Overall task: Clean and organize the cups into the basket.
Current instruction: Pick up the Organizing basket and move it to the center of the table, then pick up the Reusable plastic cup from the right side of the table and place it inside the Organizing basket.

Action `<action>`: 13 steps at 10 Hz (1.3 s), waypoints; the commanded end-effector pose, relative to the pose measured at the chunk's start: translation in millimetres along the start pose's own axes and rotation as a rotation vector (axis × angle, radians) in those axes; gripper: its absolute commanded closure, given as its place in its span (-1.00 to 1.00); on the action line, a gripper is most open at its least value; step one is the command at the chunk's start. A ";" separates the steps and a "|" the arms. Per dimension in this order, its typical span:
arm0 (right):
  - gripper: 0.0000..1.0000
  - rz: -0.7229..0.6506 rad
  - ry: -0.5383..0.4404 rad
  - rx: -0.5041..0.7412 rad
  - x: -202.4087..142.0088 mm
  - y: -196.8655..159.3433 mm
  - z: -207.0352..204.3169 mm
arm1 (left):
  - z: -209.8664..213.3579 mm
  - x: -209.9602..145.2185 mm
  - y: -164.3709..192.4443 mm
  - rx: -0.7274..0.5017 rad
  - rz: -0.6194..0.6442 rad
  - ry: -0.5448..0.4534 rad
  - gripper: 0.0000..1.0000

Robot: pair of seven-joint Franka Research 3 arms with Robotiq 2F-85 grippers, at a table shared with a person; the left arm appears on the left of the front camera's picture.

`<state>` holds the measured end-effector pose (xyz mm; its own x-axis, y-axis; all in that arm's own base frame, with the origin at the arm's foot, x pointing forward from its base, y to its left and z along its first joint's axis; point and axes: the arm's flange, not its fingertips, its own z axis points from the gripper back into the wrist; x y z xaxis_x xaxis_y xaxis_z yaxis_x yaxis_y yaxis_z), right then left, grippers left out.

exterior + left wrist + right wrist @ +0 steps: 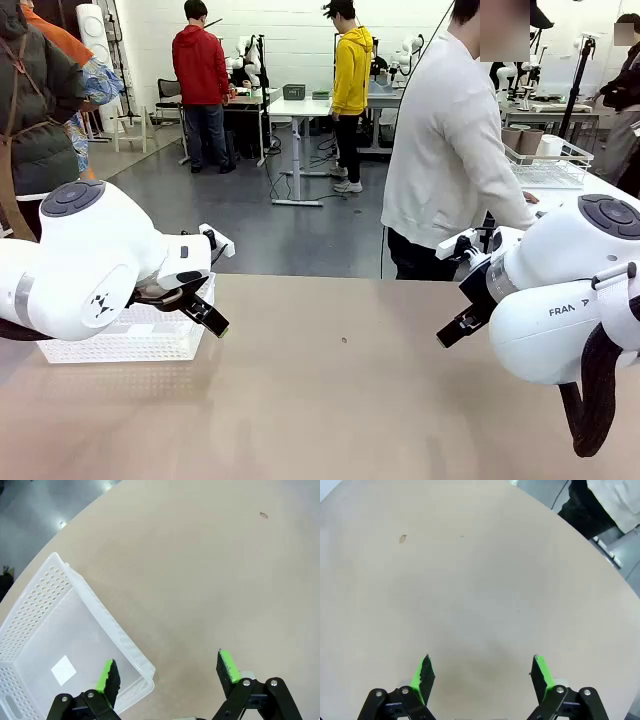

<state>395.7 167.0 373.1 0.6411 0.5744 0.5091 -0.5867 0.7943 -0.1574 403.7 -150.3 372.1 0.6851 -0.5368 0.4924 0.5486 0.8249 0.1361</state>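
The left gripper is spread wide and holds nothing. Its black fingers end in bright green pads with a ribbed face. One pad hangs over the near corner of the basket, and the other hangs over bare table. The right gripper is just as wide and just as empty, poised above the tabletop.

The basket is shallow, rectangular and made of white plastic. Its smooth, slightly translucent floor carries a small square white label. Its walls are pierced with rows of fine round holes under a plain rolled rim. It sits on the left part of the table, close to the curved far edge, and it has no cups in it.

The tabletop is matte tan, smooth and rounded at its far side, with one small dark speck near the middle.

The cups, tan and cylindrical, stand in a thin-wire rack on a separate white surface at the far right, well apart from the basket. A person in a white knit top stands at the table's far edge, turned toward that rack.
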 end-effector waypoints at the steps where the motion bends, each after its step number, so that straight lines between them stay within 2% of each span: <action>1: -1.00 0.000 0.000 0.000 0.0 0.0 0.0 | 0.0 0.0 -0.1 0.000 0.000 0.000 -1.00; 13: -1.00 0.000 0.000 0.000 0.0 0.0 0.0 | 0.0 0.0 -0.1 0.000 0.000 0.000 -1.00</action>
<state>395.7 166.9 373.1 0.6411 0.5743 0.5090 -0.5866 0.7944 -0.1575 403.7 -150.5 372.1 0.6850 -0.5370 0.4924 0.5488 0.8248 0.1360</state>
